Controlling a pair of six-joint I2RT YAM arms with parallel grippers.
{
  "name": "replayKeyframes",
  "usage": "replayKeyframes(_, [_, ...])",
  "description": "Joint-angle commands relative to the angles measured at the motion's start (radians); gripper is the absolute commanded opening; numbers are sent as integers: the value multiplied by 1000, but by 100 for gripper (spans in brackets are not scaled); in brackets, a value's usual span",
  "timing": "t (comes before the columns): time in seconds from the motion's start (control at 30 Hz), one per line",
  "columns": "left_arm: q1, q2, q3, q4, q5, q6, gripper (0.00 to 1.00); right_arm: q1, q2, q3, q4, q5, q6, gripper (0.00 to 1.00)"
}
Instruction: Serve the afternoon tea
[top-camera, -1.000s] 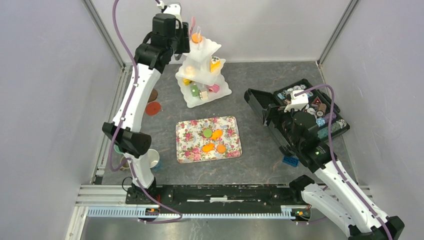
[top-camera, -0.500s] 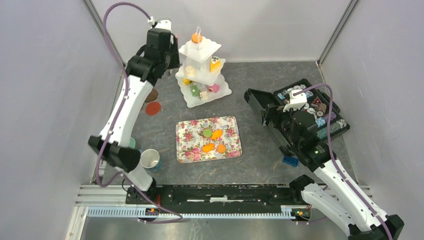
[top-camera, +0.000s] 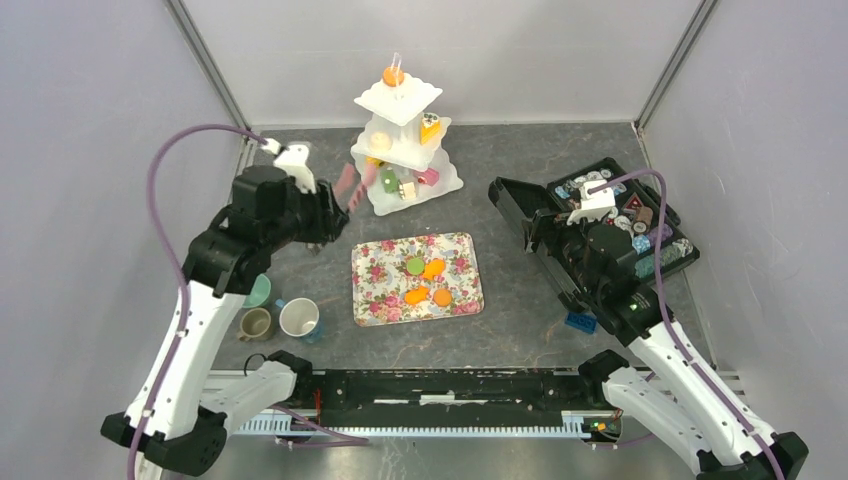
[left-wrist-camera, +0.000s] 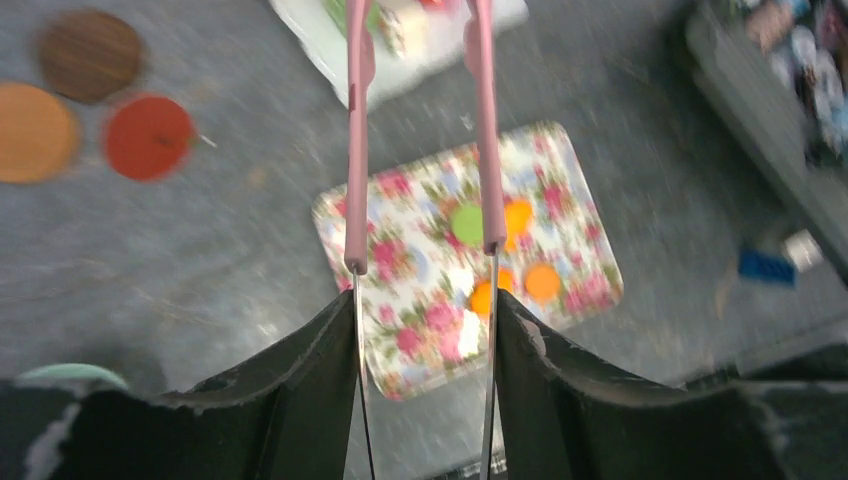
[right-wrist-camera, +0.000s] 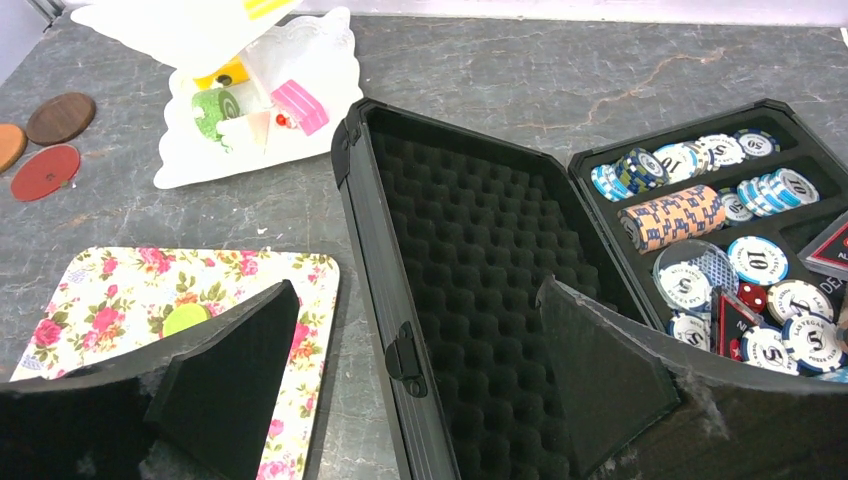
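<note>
While the left arm (top-camera: 180, 345) stands bent over the table's left half, wrist turned toward the white three-tier plastic stand (top-camera: 415, 100), we judge that cakes are being carried to that stand from the rectangular rose-patterned tray (top-camera: 372, 295). One green and several orange toy cakes (top-camera: 416, 296) still lie on the tray, and more sit on the tiers. The left gripper (left-wrist-camera: 422, 295) is clamped about halfway on long pink plastic tongs (left-wrist-camera: 356, 150). Their arms run parallel and apart, but their tips leave the wrist view, so we cannot tell whether they carry anything. Next, we think, the tips must reach a cake on the tray to pick it up. The right gripper (right-wrist-camera: 415, 290) gapes empty over the open black hard case (right-wrist-camera: 450, 250). The small cups (top-camera: 299, 317) and round saucers (left-wrist-camera: 90, 55) lie left of the tray.
</note>
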Motion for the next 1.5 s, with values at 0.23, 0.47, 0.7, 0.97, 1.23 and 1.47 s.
replayKeyframes(0.23, [-149, -18, -355, 120, 344, -158, 52, 5, -66, -75, 48, -3, 14, 98])
replayKeyframes(0.47, [-404, 150, -307, 169, 128, -133, 54, 4, -90, -87, 18, 0, 34, 98])
replayKeyframes(0.7, [-434, 304, -211, 115, 63, -8, 59, 5, -111, -78, -14, 5, 40, 98])
replayKeyframes(0.97, [-434, 374, -155, 88, 7, 75, 62, 4, -125, -93, -21, 21, 43, 98])
replayKeyframes(1.23, [-434, 451, -100, 65, 10, 110, 65, 5, -124, -91, -21, 18, 43, 98])
replayKeyframes(1.47, [-434, 492, -111, 64, 30, 118, 63, 5, -133, -94, -28, 22, 44, 98])
